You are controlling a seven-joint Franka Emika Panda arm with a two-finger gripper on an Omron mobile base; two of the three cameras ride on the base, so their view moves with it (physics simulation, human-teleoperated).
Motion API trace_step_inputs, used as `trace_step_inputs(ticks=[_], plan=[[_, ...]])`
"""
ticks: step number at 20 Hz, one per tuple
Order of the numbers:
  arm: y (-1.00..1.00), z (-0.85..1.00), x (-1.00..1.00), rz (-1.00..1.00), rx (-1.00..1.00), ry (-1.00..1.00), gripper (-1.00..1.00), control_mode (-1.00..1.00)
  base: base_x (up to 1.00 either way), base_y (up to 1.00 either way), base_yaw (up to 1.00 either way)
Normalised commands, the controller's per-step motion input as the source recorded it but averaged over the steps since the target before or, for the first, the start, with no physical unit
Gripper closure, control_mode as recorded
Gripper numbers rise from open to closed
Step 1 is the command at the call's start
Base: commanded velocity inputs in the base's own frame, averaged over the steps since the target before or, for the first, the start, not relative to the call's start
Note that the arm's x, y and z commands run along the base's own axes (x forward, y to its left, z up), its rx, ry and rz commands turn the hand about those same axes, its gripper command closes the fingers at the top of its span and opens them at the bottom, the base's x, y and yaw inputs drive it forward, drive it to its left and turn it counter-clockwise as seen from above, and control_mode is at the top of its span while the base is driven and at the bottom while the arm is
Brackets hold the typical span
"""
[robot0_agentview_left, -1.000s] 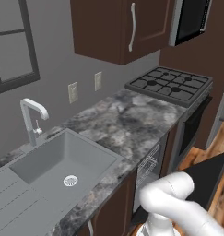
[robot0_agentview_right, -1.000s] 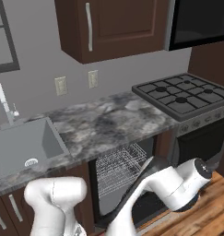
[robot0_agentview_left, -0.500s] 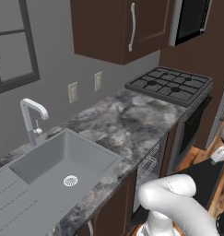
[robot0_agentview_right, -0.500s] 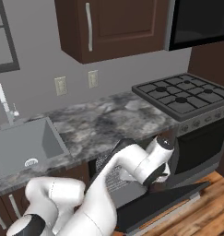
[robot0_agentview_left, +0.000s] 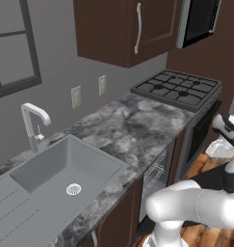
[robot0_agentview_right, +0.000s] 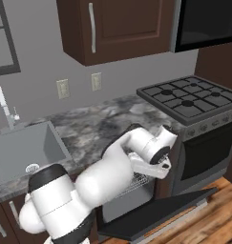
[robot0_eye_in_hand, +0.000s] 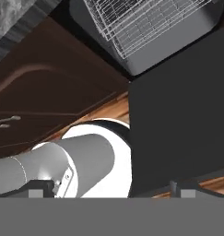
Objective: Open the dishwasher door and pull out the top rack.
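My arm swung up off the near-black dishwasher door (robot0_agentview_right: 155, 212); door now partly down.
Light-grey wire top rack (robot0_eye_in_hand: 141, 20) ahead of my gripper (robot0_eye_in_hand: 109, 186), unpulled; jaw opening can't tell, holding nothing visible.

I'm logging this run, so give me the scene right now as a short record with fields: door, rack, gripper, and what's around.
dishwasher door: partly open, slanting up from its hinge, outer edge well above the wooden floor
top rack: wire grid inside the open dishwasher, not clearly pulled out
gripper: above the open door, nothing between the tips; open or shut cannot be told
counter: grey marbled, over the dishwasher
sink: left of the dishwasher
stove: right of the dishwasher
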Motion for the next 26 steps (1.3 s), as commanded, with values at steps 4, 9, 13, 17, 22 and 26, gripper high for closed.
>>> trace_step_inputs(ticks=[4,9,13,17,22,26], plan=[[0.09,-0.45,0.07,-0.13,0.19,0.11,-1.00,-1.00,0.00,0.00,0.00],[0.32,-0.40,0.17,-0.25,0.08,0.08,-1.00,-1.00,0.00,0.00,0.00],[0.85,-0.09,0.52,-0.40,0.00,0.10,-1.00,-1.00,0.00,0.00,0.00],[0.26,-0.20,0.09,-0.28,0.00,0.05,-1.00,-1.00,0.00,0.00,0.00],[0.12,-0.46,0.01,-0.21,0.00,0.01,-1.00,-1.00,0.00,0.00,0.00],[0.20,-0.57,0.11,-0.19,-0.02,0.00,-1.00,-1.00,0.00,0.00,0.00]])
